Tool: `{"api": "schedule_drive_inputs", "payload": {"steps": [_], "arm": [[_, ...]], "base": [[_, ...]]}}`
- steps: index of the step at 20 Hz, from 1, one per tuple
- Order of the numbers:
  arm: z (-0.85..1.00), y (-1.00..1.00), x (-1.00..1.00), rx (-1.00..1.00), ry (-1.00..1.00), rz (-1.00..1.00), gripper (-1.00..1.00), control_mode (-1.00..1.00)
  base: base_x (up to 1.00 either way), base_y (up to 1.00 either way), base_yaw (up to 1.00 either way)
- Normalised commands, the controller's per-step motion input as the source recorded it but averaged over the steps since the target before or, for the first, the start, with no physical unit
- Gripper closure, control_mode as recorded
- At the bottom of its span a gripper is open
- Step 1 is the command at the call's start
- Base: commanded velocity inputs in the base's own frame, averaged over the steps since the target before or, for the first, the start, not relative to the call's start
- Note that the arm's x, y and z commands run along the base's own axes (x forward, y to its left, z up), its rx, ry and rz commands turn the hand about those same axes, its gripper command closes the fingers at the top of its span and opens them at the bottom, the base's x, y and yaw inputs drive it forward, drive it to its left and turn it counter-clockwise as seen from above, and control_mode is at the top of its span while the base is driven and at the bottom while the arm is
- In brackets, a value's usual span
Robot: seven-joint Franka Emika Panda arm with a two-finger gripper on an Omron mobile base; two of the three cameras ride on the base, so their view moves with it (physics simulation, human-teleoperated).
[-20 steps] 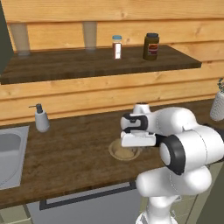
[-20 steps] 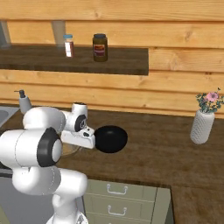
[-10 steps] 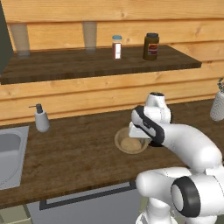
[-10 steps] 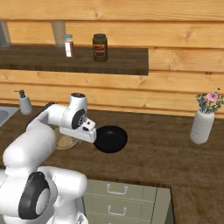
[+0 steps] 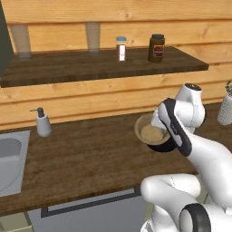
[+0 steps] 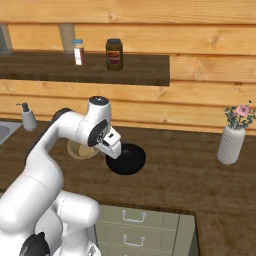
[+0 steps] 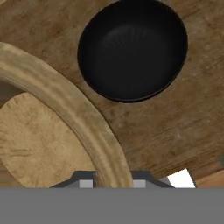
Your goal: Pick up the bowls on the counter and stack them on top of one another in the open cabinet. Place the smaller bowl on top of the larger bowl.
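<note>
- Two bowls are in play: the smaller bowl (image 5: 151, 133), tan with a thick rim, appears raised just off the counter (image 5: 81, 154) at the end of the white arm, while the larger bowl (image 6: 126, 158) sits flat on the planks just beside it.
- The gripper (image 7: 113, 183) straddles the tan rim in the hand view, one tip on each side of the wall; the fingers look closed on it, though the tips are mostly hidden.
- A soap dispenser (image 5: 43, 123) stands near the sink (image 5: 10, 164), well apart from the bowls; jars line the wall shelf (image 5: 99, 63) above.
- A vase of flowers (image 6: 233, 138) stands at the far end of the counter.
- Risk, as judged: the hold is on one edge only, so the bowl could tilt or slip during a wide swing.
- Carrying the small bowl first need not reverse the stacking order, as it can be set into the black bowl on the counter.
</note>
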Motion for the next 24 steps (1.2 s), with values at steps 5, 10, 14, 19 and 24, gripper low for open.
{"api": "schedule_drive_inputs", "payload": {"steps": [5, 10, 14, 19, 24], "arm": [[0.41, -0.63, 0.19, 0.00, 0.04, -0.31, 1.00, -1.00], [-0.14, -0.47, 0.05, 0.00, 0.13, -0.28, 1.00, -1.00], [-0.53, -0.12, 0.00, 0.00, 0.09, -0.17, 1.00, -1.00], [-0.46, 0.00, 0.10, 0.00, 0.03, -0.09, 1.00, -1.00], [-0.26, 0.00, 0.41, 0.00, 0.00, -0.07, 1.00, -1.00]], "base": [[0.00, 0.00, 0.00], [0.00, 0.00, 0.00], [0.00, 0.00, 0.00], [0.00, 0.00, 0.00], [0.00, 0.00, 0.00]]}}
